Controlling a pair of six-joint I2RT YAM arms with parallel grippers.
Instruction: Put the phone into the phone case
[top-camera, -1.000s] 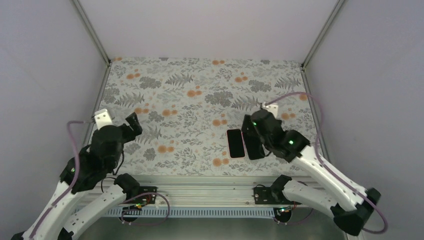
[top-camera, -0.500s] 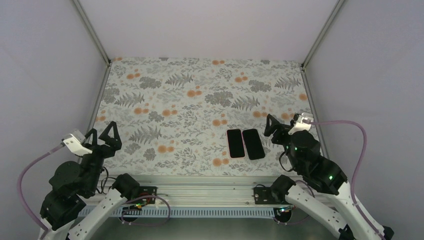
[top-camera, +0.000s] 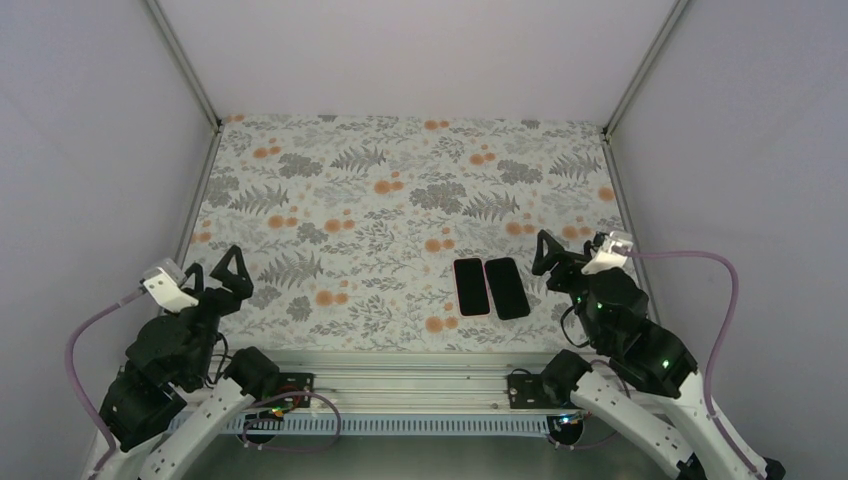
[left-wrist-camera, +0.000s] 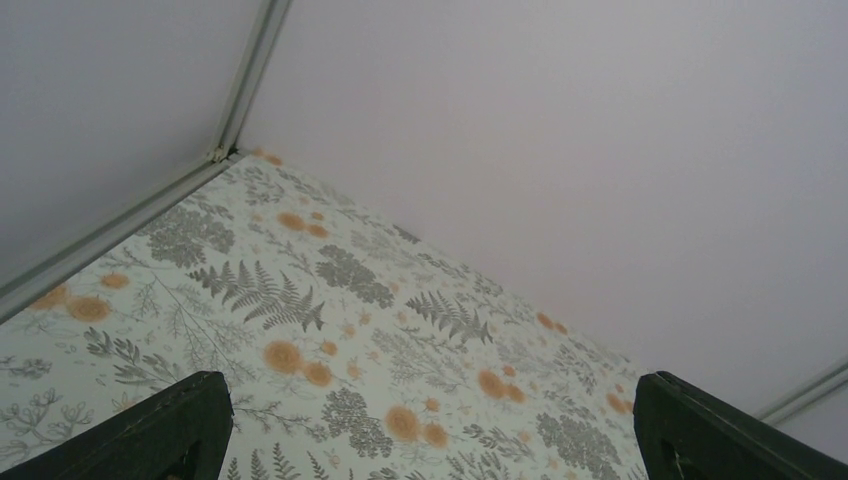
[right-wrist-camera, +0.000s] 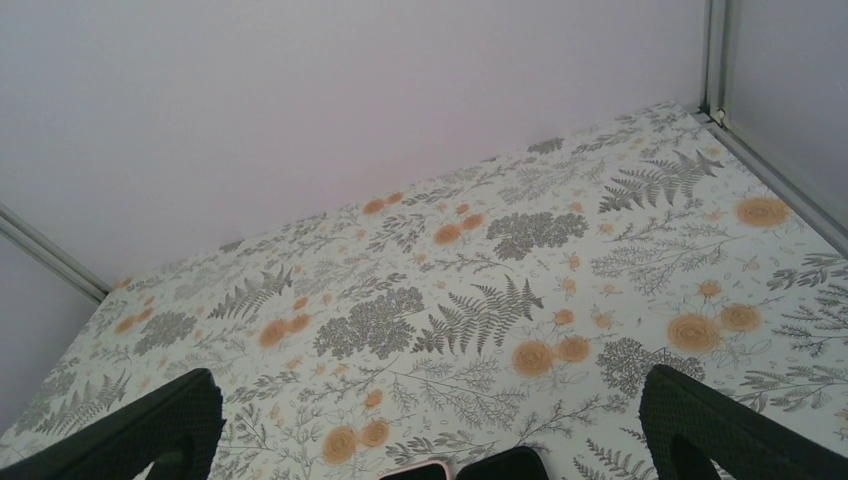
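My left gripper (top-camera: 213, 272) and right gripper (top-camera: 556, 262) both stand wide, holding nothing. The black phone (top-camera: 506, 287) lies just left of my right gripper, with the pink-rimmed phone case (top-camera: 472, 286) just beside it on its far side.

left arm (top-camera: 160, 350) and right arm (top-camera: 630, 330) sit folded but raised, fingers (top-camera: 232, 265) spread wide.

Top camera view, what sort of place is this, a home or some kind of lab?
Probably a robot test booth in a lab, not a home: a left arm and a right arm bolted to a metal rail, plain pale walls on metal framing boxing in the floral-covered table.
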